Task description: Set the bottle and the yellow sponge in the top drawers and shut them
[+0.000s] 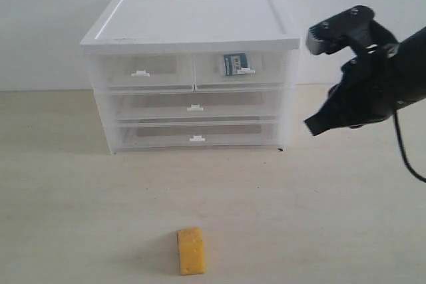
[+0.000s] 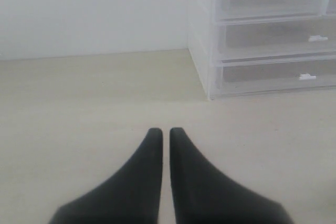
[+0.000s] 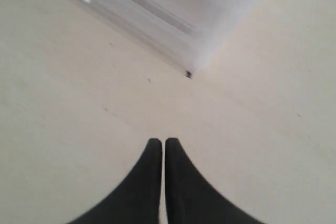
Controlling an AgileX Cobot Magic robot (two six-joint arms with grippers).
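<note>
The white cabinet (image 1: 193,21) stands at the back of the table with both top drawers pushed in. The bottle (image 1: 234,64) shows through the front of the right top drawer (image 1: 241,70). The left top drawer (image 1: 141,72) looks empty. The yellow sponge (image 1: 190,250) lies on the table near the front edge, well in front of the cabinet. My right gripper (image 1: 311,127) hangs shut and empty to the right of the cabinet, above the table; its tips (image 3: 163,142) meet. My left gripper (image 2: 165,131) is shut and empty over bare table, left of the cabinet's corner (image 2: 210,77).
Two full-width drawers (image 1: 195,106) sit shut below the top pair. A white wall (image 1: 53,4) runs behind the cabinet. A black cable (image 1: 403,151) trails from the right arm. The cabinet's bottom corner (image 3: 188,73) lies ahead of the right gripper.
</note>
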